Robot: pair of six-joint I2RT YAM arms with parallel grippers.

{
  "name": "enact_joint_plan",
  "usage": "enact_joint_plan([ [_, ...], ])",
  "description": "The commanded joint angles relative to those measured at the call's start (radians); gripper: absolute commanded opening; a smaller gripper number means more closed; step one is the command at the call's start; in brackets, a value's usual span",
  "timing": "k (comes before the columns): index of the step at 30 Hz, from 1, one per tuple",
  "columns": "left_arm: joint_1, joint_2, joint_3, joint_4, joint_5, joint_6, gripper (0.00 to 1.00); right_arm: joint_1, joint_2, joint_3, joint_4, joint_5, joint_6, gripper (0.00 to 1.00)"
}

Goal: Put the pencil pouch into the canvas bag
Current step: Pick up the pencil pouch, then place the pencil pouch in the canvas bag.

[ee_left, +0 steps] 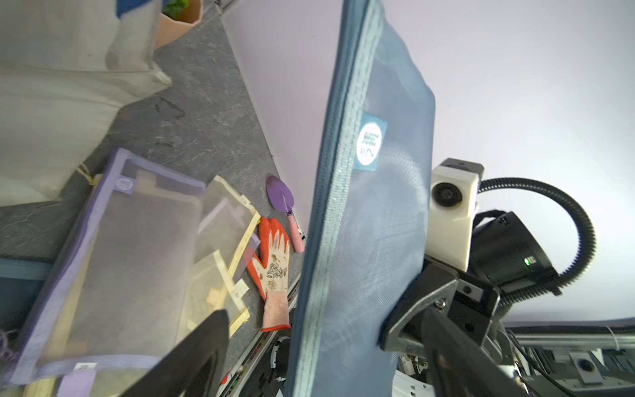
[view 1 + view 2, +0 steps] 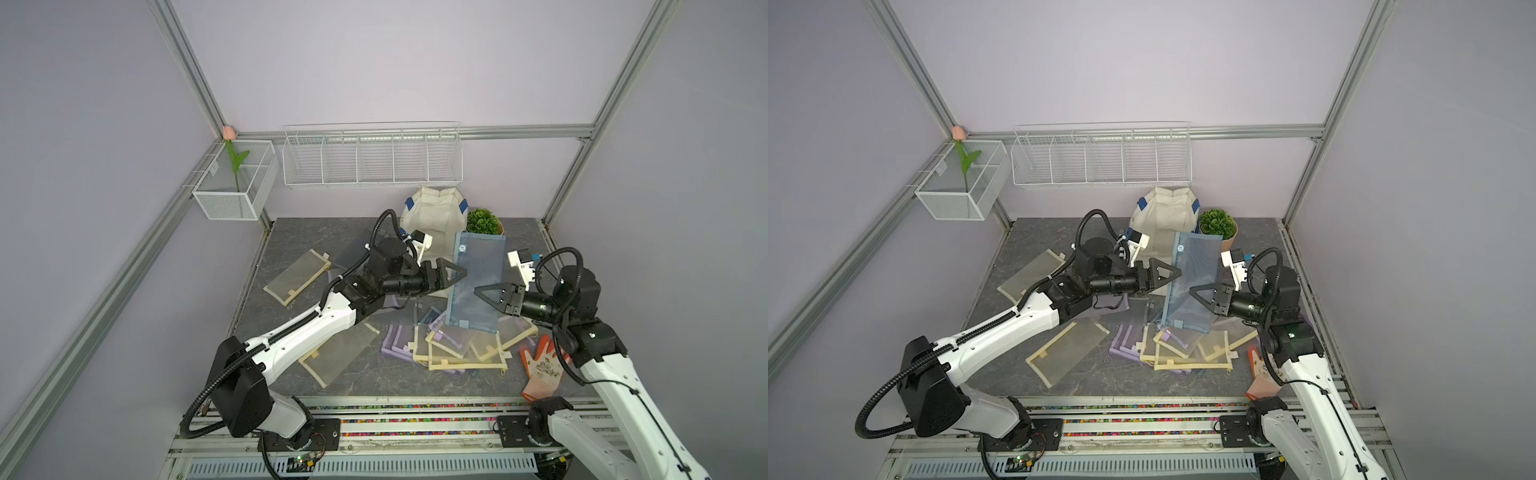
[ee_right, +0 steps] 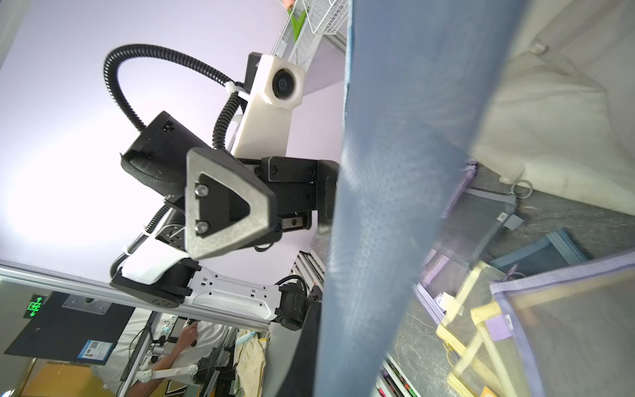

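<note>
The left arm (image 2: 299, 332) reaches from its base at 7 o'clock to the table's centre, forearm low and nearly level. The left gripper (image 2: 457, 272) points toward 3 o'clock with its jaws apart. In the left wrist view the zipped edge of the pencil pouch (image 2: 473, 282) stands between its fingers (image 1: 196, 354), unclamped. The right arm (image 2: 615, 374) rises from 5 o'clock with a bent elbow, and the right gripper (image 2: 481, 291) points toward 9 o'clock, jaws closed on the pouch's mesh. The blue pouch hangs in the air between the two grippers, nearly upright, in front of the canvas bag (image 2: 432, 216) and not in it. On the table (image 2: 316, 237), bare stone shows at 10 to 11 o'clock, behind a beige mesh pouch (image 2: 297, 276) near the left edge. Another beige pouch (image 2: 338, 353) lies at 7 o'clock, partly under the left forearm. A heap of purple and beige pouches (image 2: 453, 345) lies at 6 o'clock below the raised one. An orange and white glove (image 2: 542, 370) lies at 4 o'clock by the right edge, with a purple trowel (image 1: 281, 197) just beyond it. On the wall at 10 o'clock a white mesh box (image 2: 224, 203) holds a tulip (image 2: 235, 162), and a white wire rack (image 2: 372, 166) hangs at 12 o'clock. Below it stands the canvas bag, its mouth open so its inside can be seen, and a potted plant (image 2: 483, 221) stands just beside it at 1 o'clock.
</note>
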Motion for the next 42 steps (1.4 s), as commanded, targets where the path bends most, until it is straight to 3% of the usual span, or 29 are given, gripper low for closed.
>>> enact_joint_plan([
  [1, -0.003, 0.005, -0.016, 0.182, 0.034, -0.048, 0.81, 0.012, 0.036, 0.035, 0.114, -0.047, 0.08, 0.07],
  [6, -0.004, 0.042, 0.0, 0.253, 0.056, -0.071, 0.57, 0.02, 0.085, 0.06, 0.177, -0.051, 0.118, 0.07],
  [11, 0.004, 0.042, 0.051, 0.196, 0.058, -0.039, 0.13, 0.02, 0.137, 0.103, 0.159, -0.042, 0.11, 0.08],
  [13, 0.022, 0.026, 0.071, 0.136, 0.035, -0.022, 0.0, 0.02, 0.158, 0.149, 0.055, -0.025, 0.049, 0.24],
  [16, 0.069, -0.001, 0.13, -0.046, -0.079, 0.013, 0.0, 0.02, 0.18, 0.257, -0.231, 0.066, -0.125, 0.63],
  [19, 0.117, 0.027, 0.364, -0.395, -0.226, 0.145, 0.0, 0.02, 0.203, 0.345, -0.448, 0.172, -0.252, 0.95],
  [20, 0.127, 0.058, 0.464, -0.511, -0.28, 0.191, 0.0, 0.02, 0.21, 0.355, -0.483, 0.19, -0.269, 0.98],
  [23, 0.152, 0.227, 0.825, -0.859, -0.444, 0.324, 0.0, 0.02, 0.222, 0.366, -0.541, 0.246, -0.298, 0.89],
  [25, 0.162, 0.39, 1.119, -1.09, -0.549, 0.382, 0.0, 0.02, 0.228, 0.363, -0.56, 0.274, -0.305, 0.88],
  [28, 0.165, 0.635, 1.539, -1.314, -0.604, 0.442, 0.0, 0.02, 0.242, 0.373, -0.592, 0.305, -0.32, 0.88],
  [29, 0.163, 0.685, 1.619, -1.339, -0.614, 0.459, 0.0, 0.02, 0.245, 0.376, -0.601, 0.315, -0.326, 0.89],
  [31, 0.163, 0.725, 1.637, -1.317, -0.653, 0.485, 0.0, 0.02, 0.245, 0.373, -0.613, 0.343, -0.334, 0.89],
  [36, 0.165, 0.641, 1.371, -1.106, -0.736, 0.557, 0.0, 0.02, 0.244, 0.359, -0.624, 0.351, -0.333, 0.89],
  [42, 0.151, 0.674, 1.33, -1.055, -0.743, 0.636, 0.0, 0.02, 0.252, 0.333, -0.616, 0.364, -0.315, 0.89],
])
